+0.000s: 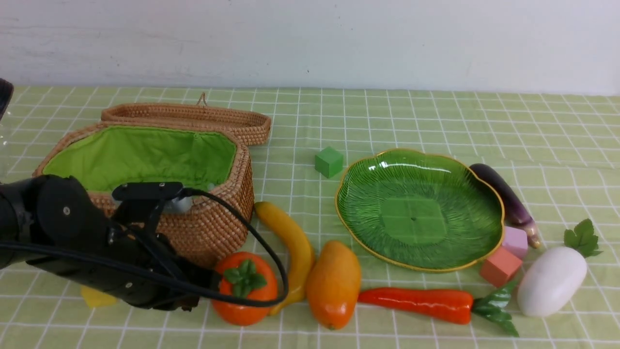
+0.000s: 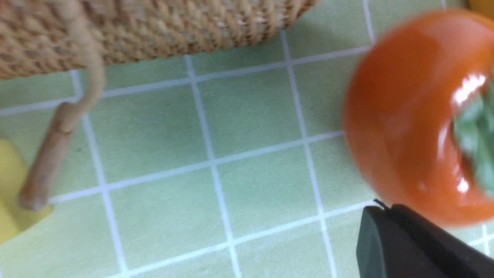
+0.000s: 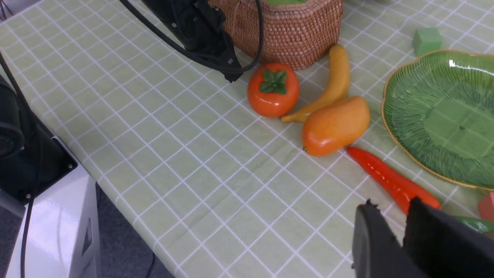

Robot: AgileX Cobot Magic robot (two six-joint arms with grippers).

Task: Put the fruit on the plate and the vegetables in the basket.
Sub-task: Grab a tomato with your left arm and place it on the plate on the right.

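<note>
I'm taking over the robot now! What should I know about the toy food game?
Left claw: shut, empty, beside the round orange-red persimmon.
Right claw: holds nothing; open or shut unclear.
Persimmon, long yellow banana, oval orange mango, long orange-red carrot, plump white radish and dark purple eggplant all lie on the checked tablecloth.
Glossy green plate is bare; no vegetable shows in the open brown wicker basket.
Done: nothing. Left: all six moves.

Persimmon (image 1: 242, 312), banana (image 1: 293, 242), mango (image 1: 333, 286) seemingly touching beside open basket (image 1: 213, 228), carrot (image 1: 416, 303), radish (image 1: 551, 281), eggplant (image 1: 503, 196) around green plate (image 1: 419, 213).
</note>
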